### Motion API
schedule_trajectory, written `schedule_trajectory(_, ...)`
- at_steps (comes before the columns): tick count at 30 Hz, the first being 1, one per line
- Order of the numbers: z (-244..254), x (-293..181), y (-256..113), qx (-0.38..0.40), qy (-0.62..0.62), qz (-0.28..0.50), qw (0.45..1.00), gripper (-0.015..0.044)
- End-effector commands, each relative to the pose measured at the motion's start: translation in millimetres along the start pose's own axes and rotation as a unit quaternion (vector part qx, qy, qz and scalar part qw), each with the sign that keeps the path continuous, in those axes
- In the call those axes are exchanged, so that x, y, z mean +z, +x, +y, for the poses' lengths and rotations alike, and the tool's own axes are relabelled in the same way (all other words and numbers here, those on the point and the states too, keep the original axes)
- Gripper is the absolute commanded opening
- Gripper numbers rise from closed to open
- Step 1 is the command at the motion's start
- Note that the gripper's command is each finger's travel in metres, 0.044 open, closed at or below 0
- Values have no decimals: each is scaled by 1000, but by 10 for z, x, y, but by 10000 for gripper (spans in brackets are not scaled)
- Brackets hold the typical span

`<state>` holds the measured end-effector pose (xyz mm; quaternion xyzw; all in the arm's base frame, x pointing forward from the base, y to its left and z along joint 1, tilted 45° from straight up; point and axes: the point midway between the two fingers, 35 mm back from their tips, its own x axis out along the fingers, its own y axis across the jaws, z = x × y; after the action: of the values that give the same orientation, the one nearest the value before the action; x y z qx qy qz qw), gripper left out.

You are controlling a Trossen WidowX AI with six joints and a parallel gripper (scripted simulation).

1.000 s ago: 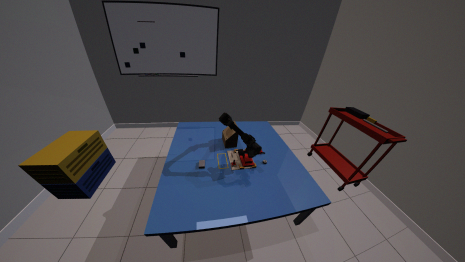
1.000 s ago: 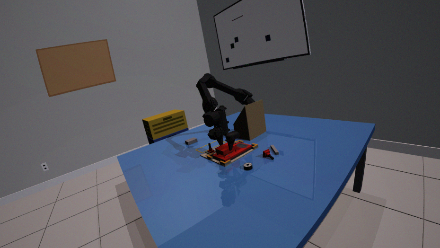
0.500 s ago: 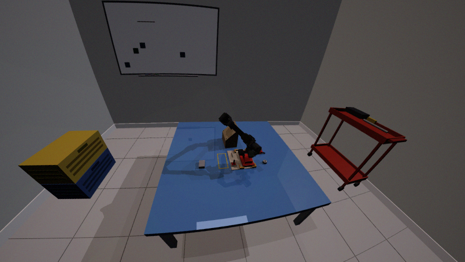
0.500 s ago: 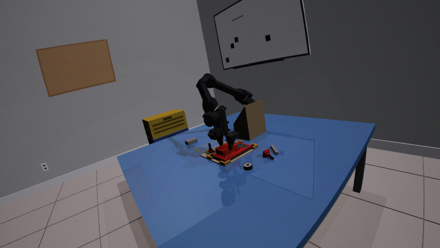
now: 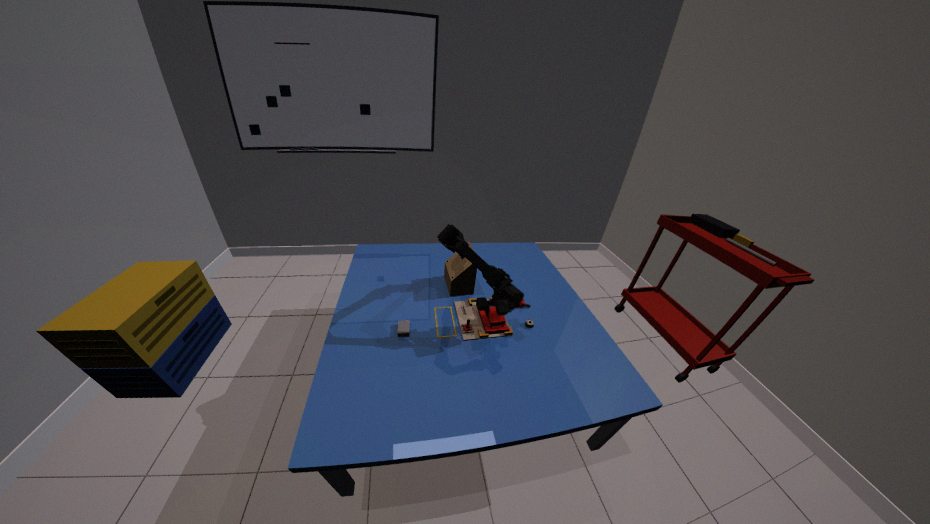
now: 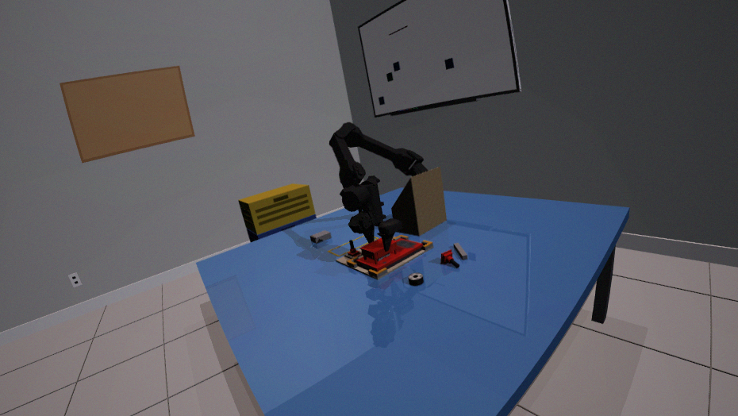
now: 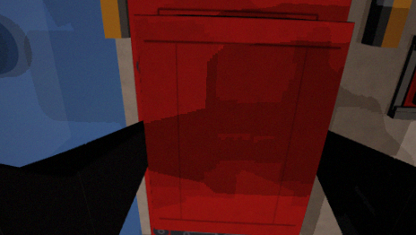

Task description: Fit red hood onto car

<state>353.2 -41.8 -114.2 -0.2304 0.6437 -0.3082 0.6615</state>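
My gripper (image 6: 378, 246) (image 7: 231, 133) is shut on the red hood (image 6: 375, 250) (image 7: 251, 117), one finger along each long side. The hood is at one end of the red chassis, over or on its deck; whether a small gap remains is too small to tell. In the wrist view the hood looks roughly in line with the chassis (image 7: 269, 5) (image 6: 419, 248). The chassis lies in the beige jig (image 6: 347, 262) (image 7: 359, 81) (image 5: 464, 314) between orange corner blocks. The engine, the pegs and the corner holes are hidden or cannot be made out.
A brown slanted box (image 5: 460, 281) (image 6: 429, 204) stands behind the jig. A small upright part (image 6: 352, 250) is beside the chassis. A wheel (image 5: 529, 323) (image 6: 415, 279), a red part (image 6: 447, 257) and a grey bar (image 6: 460, 252) lie on one side, a grey block (image 5: 403, 327) (image 6: 320, 236) on the other.
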Motion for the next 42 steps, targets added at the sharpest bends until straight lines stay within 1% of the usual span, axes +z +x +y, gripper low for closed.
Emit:
schedule_trajectory(1, -2, 2, -6, 1, 2, 0, 1000, 0)
schedule_trajectory(42, -9, -1, 146, 2, 3, -1, 1000, 0)
